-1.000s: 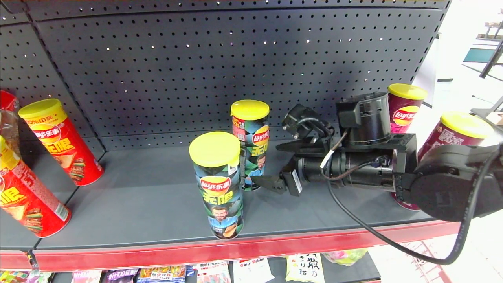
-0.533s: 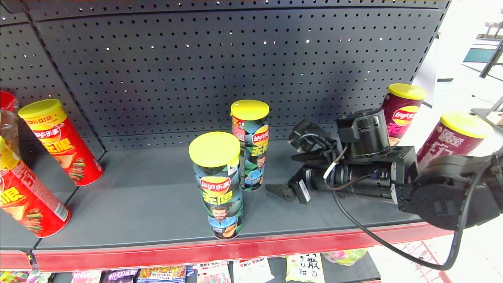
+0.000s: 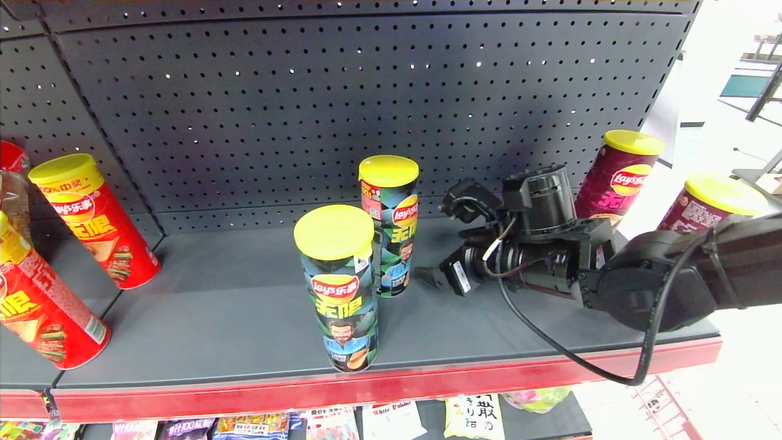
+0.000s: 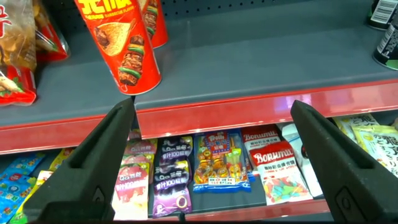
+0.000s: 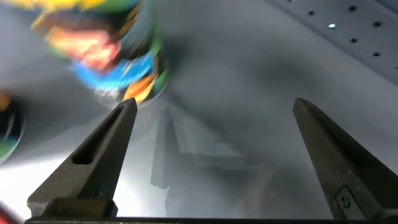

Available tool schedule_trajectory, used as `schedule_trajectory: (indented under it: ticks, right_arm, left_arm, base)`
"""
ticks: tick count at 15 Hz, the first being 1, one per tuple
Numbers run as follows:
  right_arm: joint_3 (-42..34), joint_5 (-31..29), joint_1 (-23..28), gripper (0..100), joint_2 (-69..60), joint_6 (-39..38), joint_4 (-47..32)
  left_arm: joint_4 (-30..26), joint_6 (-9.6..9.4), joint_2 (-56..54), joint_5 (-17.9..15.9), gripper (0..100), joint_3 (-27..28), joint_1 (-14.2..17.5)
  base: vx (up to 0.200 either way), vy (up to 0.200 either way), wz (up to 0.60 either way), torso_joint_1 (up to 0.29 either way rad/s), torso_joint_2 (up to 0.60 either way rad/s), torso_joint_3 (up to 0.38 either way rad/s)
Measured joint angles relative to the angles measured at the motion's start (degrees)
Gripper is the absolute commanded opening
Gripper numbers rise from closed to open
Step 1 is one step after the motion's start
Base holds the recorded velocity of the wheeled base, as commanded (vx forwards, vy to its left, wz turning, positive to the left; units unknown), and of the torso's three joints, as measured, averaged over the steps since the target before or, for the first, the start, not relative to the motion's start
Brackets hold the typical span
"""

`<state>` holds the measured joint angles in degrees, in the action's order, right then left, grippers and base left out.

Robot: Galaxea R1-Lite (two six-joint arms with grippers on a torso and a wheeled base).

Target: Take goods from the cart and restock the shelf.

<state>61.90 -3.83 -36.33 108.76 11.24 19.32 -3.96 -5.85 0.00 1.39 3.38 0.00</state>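
Canisters first: two yellow-lidded blue-green chip tubes (image 3: 339, 287) stand upright on the shelf (image 3: 232, 318), one behind the other. Right gripper (image 5: 214, 107) hangs low over the shelf beside the rear tube (image 3: 390, 223), claws spread, empty. Left gripper (image 4: 211, 106), spread too, faces the shelf's red lip (image 4: 242, 111).

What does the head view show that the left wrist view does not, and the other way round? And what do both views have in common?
Head view: two maroon cans at the right end of the shelf, the yellow lids of the two dark green cans, and the right gripper, open and empty, beside the rear one.
Left wrist view: the left gripper, open and empty, in front of the shelf's red edge.
Both: the red cans, the red edge, and the snack bags underneath.
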Motion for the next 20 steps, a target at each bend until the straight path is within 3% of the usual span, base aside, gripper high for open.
schedule_trajectory:
  ticks: [20]
  right_arm:
    - [6.7, 0.0, -1.3, 100, 4.8, -0.5, 0.0]
  left_arm:
    - [0.0, -1.62, 0.0, 0.0, 100, 0.1, 0.0]
  base:
    - [0.000, 0.000, 0.00, 0.000, 0.00, 0.000]
